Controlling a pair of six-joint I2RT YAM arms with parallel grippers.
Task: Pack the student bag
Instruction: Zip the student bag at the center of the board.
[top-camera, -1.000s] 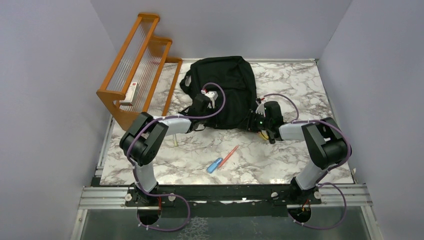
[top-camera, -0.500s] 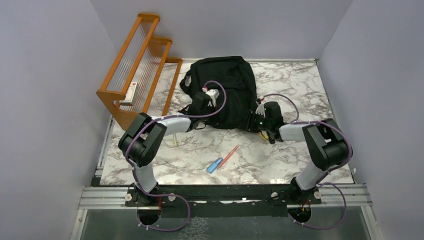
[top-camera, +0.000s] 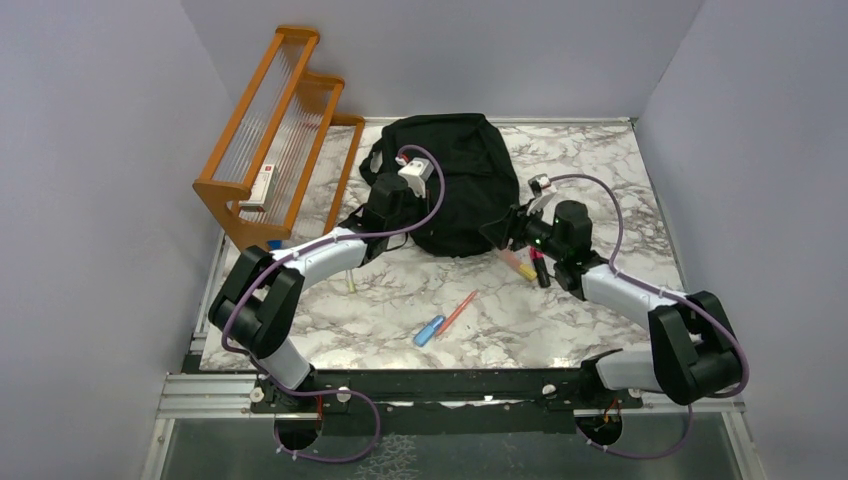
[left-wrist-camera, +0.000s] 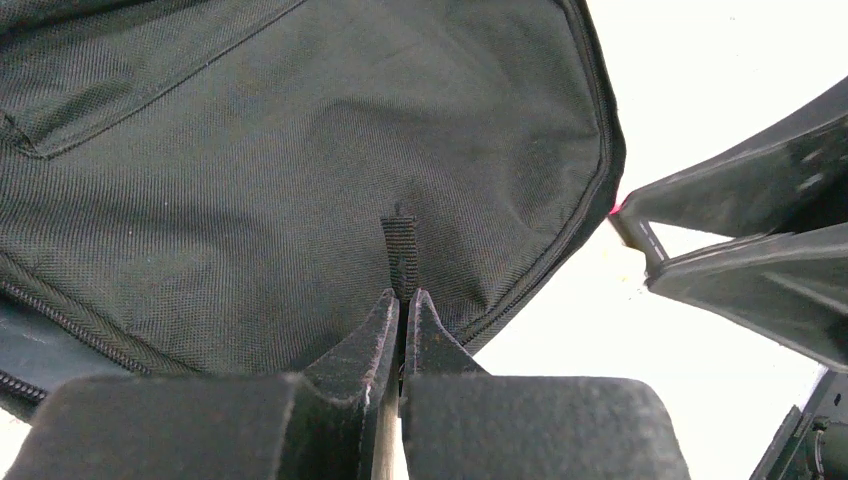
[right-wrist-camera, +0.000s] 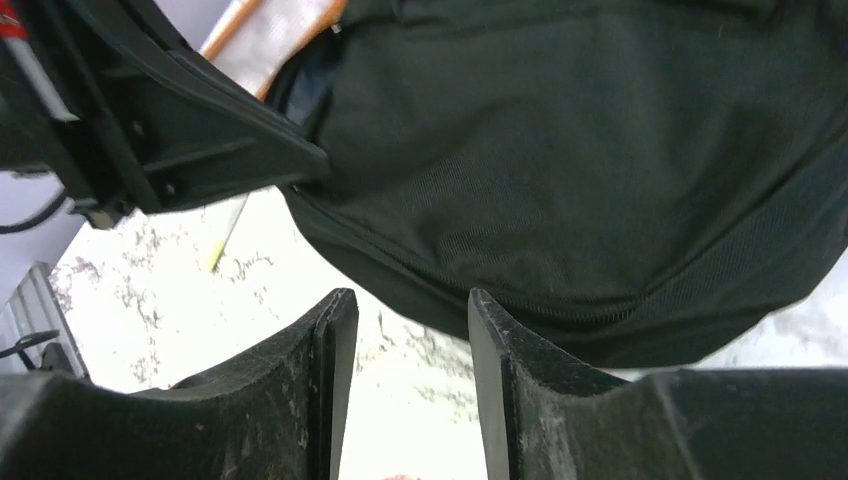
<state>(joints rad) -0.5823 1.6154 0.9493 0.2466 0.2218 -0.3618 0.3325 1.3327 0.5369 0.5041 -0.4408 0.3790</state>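
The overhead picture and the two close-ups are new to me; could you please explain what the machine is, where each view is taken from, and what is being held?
This is a robot with two arms bolted at the near edge of a marble table. The wide picture comes from a fixed camera above and behind the arms. Each close-up comes from a camera on one wrist, looking along that arm's own fingers. On the table lie the black student bag, a wooden rack at the left, what looks like a blue marker and a red pen near the front, and a few more pens beside the right arm. The left gripper is shut on a small webbing tab on the bag. The right gripper is open and holds nothing, close to the bag's edge.
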